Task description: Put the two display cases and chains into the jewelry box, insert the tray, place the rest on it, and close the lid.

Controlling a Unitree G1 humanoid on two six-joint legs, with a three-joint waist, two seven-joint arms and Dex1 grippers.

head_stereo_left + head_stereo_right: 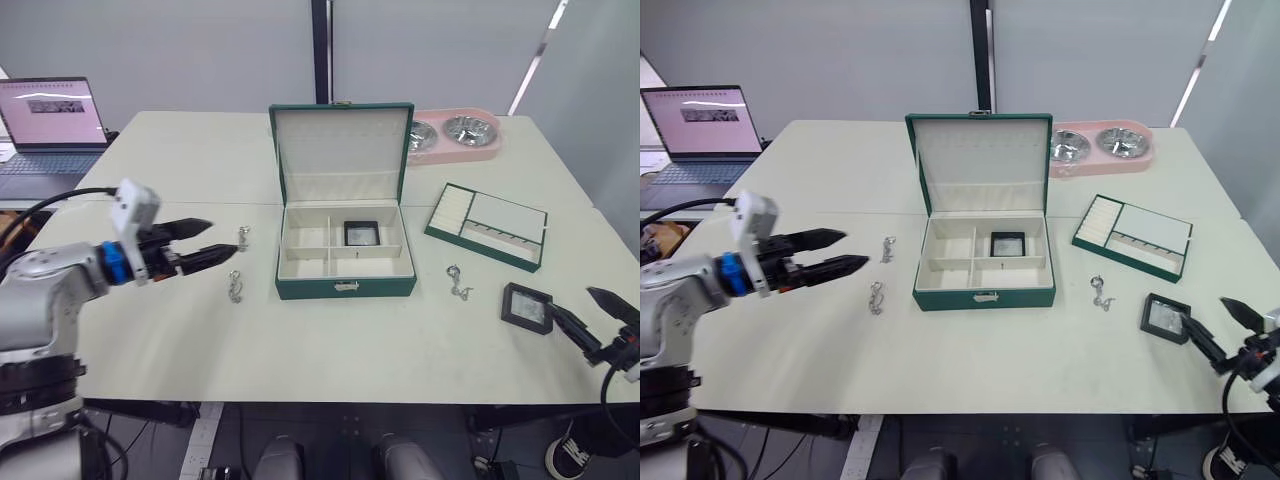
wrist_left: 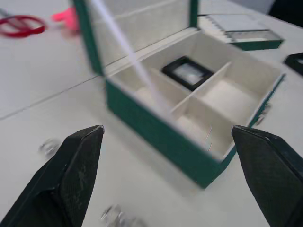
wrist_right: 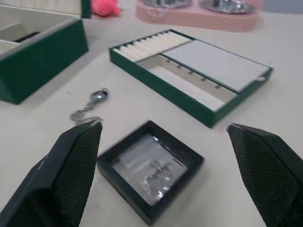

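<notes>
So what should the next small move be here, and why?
Probably draw both open grippers back from the table's middle and leave the second display case where it lies. The right gripper's fingers are open and to the right of that case, above the table, while the other display case already lies in the jewelry box.

— Where is the box (image 1: 345,268)?
— Mid-table (image 1: 200,340), lid (image 1: 341,152) standing up behind it; one case (image 1: 361,233) lies in its back right compartment; the other case (image 1: 527,306) lies on the table well to the right, near the front edge.
— And the chains?
— Two left of the box, one (image 1: 243,237) behind the other (image 1: 235,287); a third (image 1: 459,282) lies between box and outer case; the tray (image 1: 488,225) lies right of the box, the pet bowl (image 1: 455,134) behind it; a laptop (image 1: 52,125) sits far left.
</notes>
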